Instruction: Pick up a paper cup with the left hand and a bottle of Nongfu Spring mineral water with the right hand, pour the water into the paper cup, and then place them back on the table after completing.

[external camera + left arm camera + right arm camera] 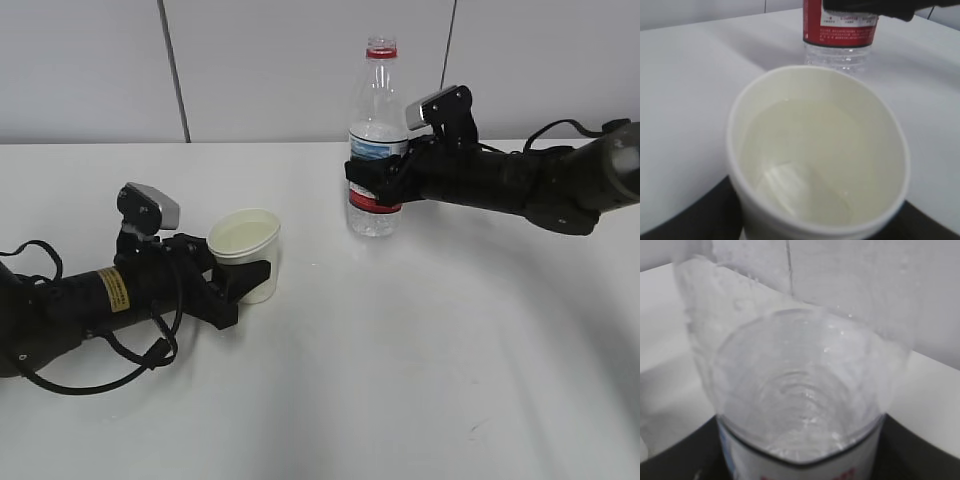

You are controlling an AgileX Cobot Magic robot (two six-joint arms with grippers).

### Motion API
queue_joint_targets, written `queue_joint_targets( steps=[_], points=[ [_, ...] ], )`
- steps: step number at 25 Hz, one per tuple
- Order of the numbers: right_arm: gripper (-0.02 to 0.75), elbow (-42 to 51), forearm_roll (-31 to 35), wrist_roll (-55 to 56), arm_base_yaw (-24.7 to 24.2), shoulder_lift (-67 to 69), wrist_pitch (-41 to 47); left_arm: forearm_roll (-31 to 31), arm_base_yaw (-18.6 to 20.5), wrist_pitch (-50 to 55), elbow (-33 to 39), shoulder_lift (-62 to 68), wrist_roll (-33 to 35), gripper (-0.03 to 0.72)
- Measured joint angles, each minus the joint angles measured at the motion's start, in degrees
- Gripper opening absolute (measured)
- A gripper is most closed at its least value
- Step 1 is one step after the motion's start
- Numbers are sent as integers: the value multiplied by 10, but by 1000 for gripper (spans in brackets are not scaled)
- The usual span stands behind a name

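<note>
The left hand, low and level with a yellow label, clamps the paper cup; the right hand reaches level, clamping the upright, red-labelled bottle, its writing unreadable.

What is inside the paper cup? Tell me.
The paper cup holds clear water, with the cup's bottom showing through it. The left hand covers the cup's lower outside wall.

Bright, even overhead light; soft shadows on the bench beneath both jaws. Wrist views blurred: cup and bottle between jaws defocused.
</note>
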Motion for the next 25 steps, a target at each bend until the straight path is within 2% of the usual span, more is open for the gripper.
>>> queue_joint_targets(
  steps=[12,25],
  points=[
    [409,41,79,-86,-2,27,-70,-13,0,-19,-1,11,60,400],
    [409,41,57,-168,-2,39,-98,-54,-1,-41,-6,30,77,399]
  ],
)
